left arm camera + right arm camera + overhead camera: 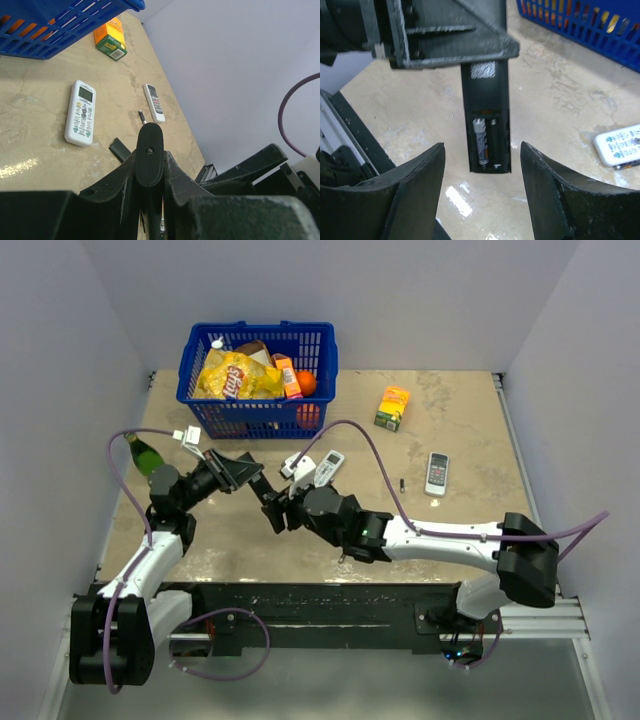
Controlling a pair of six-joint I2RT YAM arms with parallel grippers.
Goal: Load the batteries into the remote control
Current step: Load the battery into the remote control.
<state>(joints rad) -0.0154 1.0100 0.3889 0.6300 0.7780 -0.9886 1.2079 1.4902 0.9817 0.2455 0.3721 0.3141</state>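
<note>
Much of remote control [486, 120] behind left gripper [150, 172].

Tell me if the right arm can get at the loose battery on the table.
Probably yes. The right gripper has its jaws open and empty, and the battery lies alone on bare table, close to that arm. The purple cable arcs close by and might brush it.

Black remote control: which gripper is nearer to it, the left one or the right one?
Left. The left gripper is shut on the remote control, clamping one end. The right gripper is open in front of its battery compartment, not touching it.
</note>
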